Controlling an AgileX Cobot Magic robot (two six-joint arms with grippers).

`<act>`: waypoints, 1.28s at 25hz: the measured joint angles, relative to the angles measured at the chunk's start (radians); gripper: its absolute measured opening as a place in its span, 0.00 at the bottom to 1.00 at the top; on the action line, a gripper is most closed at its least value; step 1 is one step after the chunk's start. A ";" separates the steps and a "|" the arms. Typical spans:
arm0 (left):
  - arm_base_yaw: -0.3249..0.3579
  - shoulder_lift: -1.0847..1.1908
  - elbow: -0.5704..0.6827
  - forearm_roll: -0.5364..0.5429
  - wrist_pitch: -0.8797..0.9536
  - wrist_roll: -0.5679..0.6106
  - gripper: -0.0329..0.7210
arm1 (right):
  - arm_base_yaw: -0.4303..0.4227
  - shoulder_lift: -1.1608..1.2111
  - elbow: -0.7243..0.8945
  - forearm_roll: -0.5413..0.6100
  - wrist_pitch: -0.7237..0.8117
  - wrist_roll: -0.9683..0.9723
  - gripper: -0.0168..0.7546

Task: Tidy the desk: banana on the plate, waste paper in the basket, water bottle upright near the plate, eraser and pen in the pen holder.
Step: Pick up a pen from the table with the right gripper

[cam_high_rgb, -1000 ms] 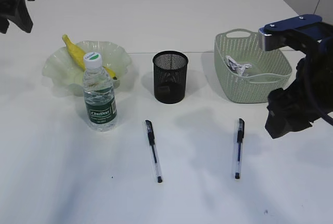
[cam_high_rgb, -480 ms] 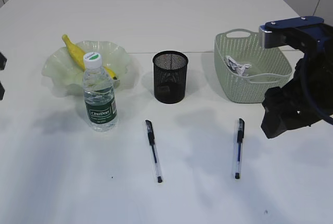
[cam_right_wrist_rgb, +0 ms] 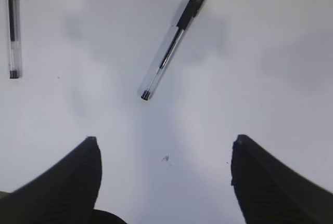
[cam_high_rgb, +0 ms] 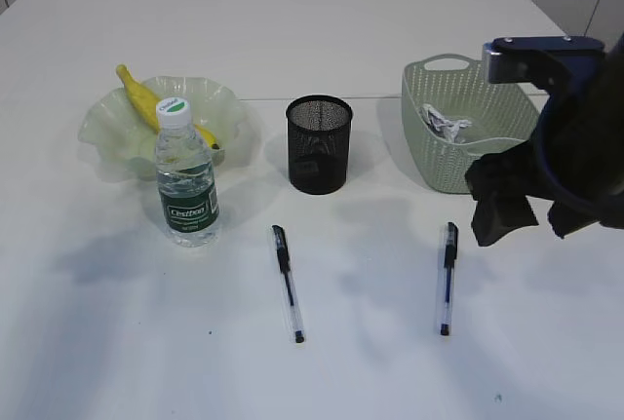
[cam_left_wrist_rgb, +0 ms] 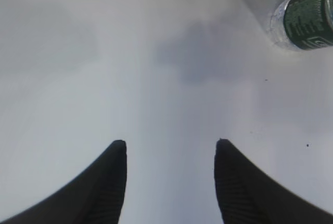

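— What lies closest to you on the counter [cam_high_rgb: 409,11]?

— Two clear ballpoint pens with black caps, well apart: the left pen [cam_high_rgb: 287,284] and the right pen [cam_high_rgb: 447,278]. My right pincer [cam_right_wrist_rgb: 165,154] hangs near the right pen, jaws spread wide, nothing between them. My left pincer [cam_left_wrist_rgb: 170,154] stands open and empty above bare counter, with the foot of the water bottle [cam_left_wrist_rgb: 307,18] off to one side.

— And farther back?

— The water bottle [cam_high_rgb: 185,174] stands upright, its dark green label carrying white lettering too small for me to read, just in front of the wavy green plate [cam_high_rgb: 107,126], where the banana [cam_high_rgb: 144,100] rests. The black mesh pen holder [cam_high_rgb: 319,144] stands mid-counter with a dark shape inside that I cannot make out. To the right, the sage green basket [cam_high_rgb: 429,147] holds the waste paper [cam_high_rgb: 445,124]; my right arm covers its near corner.
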 joint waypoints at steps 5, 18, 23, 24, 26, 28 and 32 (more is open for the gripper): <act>0.000 -0.050 0.000 -0.040 0.042 0.045 0.55 | 0.000 0.132 -0.072 -0.003 0.002 0.048 0.77; 0.000 -0.113 0.006 -0.047 0.109 0.074 0.55 | -0.002 0.494 -0.320 -0.039 0.085 0.183 0.77; 0.000 -0.113 0.006 -0.041 0.121 0.075 0.55 | -0.047 0.533 -0.322 -0.007 0.087 0.191 0.77; 0.000 -0.113 0.006 -0.039 0.121 0.076 0.55 | -0.063 0.538 -0.322 0.005 0.087 0.191 0.77; 0.000 -0.113 0.006 -0.039 0.121 0.076 0.55 | -0.088 0.544 -0.322 0.030 0.082 0.193 0.77; 0.000 -0.113 0.006 -0.037 0.121 0.076 0.55 | -0.104 0.548 -0.322 0.036 0.074 0.194 0.76; 0.000 -0.113 0.006 -0.037 0.112 0.076 0.55 | -0.106 0.554 -0.322 0.046 0.034 0.211 0.76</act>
